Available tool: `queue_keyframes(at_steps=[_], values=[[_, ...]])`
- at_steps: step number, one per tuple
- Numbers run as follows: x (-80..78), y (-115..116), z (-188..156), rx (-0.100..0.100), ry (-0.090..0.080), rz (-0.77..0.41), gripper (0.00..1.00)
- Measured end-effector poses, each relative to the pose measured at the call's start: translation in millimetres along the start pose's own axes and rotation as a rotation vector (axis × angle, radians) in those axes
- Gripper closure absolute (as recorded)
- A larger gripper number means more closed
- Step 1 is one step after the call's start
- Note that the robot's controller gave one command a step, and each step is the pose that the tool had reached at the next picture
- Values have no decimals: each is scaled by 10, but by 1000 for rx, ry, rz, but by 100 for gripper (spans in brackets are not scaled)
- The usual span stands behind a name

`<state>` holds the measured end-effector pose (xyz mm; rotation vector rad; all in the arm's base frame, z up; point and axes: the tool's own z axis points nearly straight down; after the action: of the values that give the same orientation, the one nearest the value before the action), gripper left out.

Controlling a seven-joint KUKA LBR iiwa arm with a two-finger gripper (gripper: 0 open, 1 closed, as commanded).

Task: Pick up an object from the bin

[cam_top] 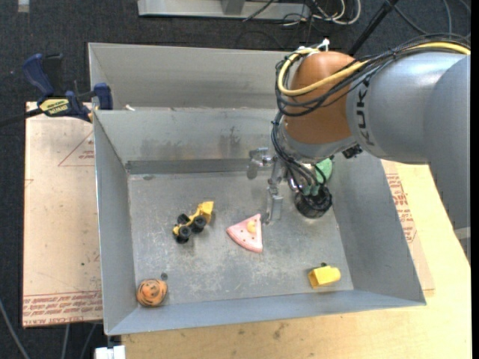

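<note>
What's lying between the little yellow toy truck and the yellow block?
A pink wedge, like a pizza slice, lies roughly between the yellow toy truck and the yellow block, touching neither; the camera view shows it.

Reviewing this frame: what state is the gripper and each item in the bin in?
gripper: lowered into the bin, beside the pink wedge's upper tip.
pink wedge: lying flat, mid-floor.
yellow toy vehicle: resting free, left of the wedge.
yellow block: resting free, near the front wall.
orange ball: resting in the front-left corner.
</note>
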<state>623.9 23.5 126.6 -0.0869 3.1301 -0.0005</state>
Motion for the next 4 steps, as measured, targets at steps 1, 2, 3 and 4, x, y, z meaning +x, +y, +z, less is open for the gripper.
queue_keyframes(at_steps=[1,2,3,4], values=[[-13,-141,516,-4,8,-79,0],[-101,119,546,0,7,78,0],[-118,362,551,-3,7,58,0],[16,606,559,-1,7,-72,0]])
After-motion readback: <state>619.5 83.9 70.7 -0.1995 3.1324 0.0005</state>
